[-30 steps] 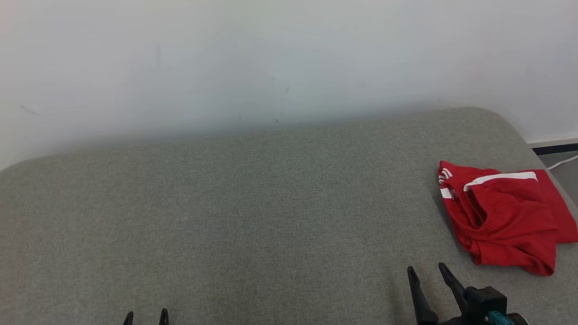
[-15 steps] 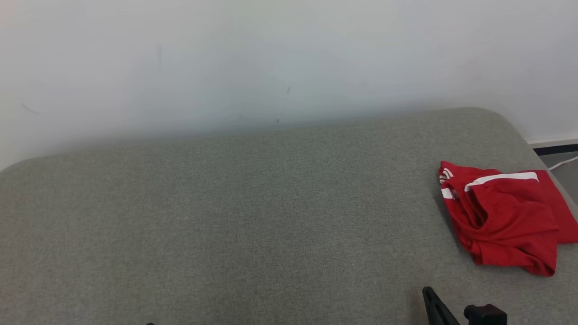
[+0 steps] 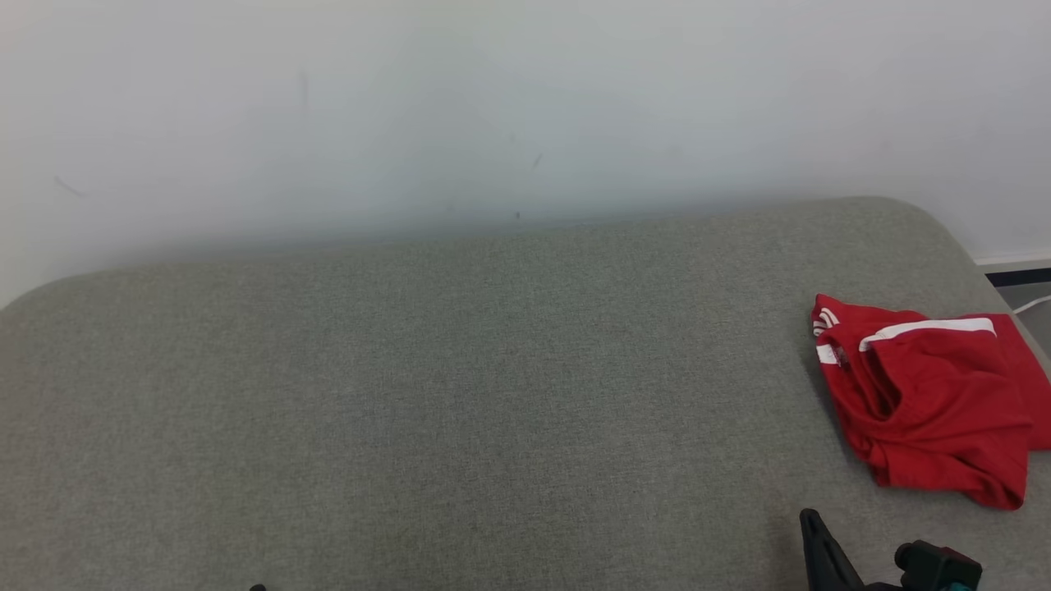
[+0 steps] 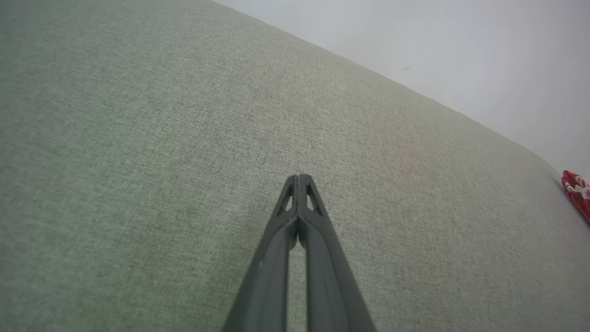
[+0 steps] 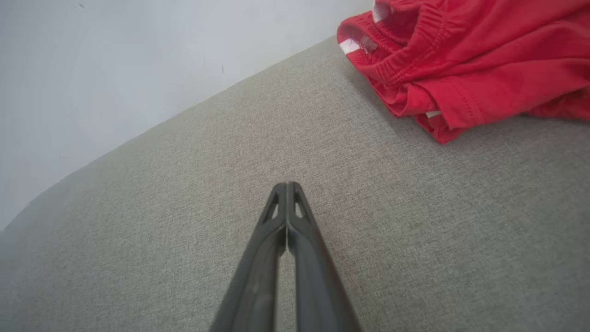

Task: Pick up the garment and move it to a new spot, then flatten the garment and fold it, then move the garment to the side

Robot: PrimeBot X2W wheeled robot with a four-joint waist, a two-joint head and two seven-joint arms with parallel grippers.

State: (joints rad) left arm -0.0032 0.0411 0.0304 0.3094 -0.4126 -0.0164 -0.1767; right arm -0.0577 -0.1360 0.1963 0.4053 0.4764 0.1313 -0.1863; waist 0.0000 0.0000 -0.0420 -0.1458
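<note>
The garment (image 3: 928,402) is a red piece with white stripes, lying crumpled near the right edge of a grey fabric surface (image 3: 460,394). Its elastic hem faces left. My right gripper (image 3: 810,519) pokes up from the bottom edge, below and to the left of the garment and apart from it. In the right wrist view this gripper (image 5: 286,186) is shut and holds nothing, and the garment (image 5: 470,60) lies ahead to the upper right. My left gripper (image 4: 299,177) is shut over bare fabric, and the garment (image 4: 576,193) peeks in at the far right edge.
A white wall (image 3: 493,107) rises directly behind the grey surface. Past the rounded right corner are a dark baseboard (image 3: 1018,277) and a white cable (image 3: 1033,305) on the floor. The garment reaches close to the right edge.
Both grippers have gone from open to shut and have dropped toward the bottom of the head view. The whole picture has shifted slightly to the right. The garment lies as before.
</note>
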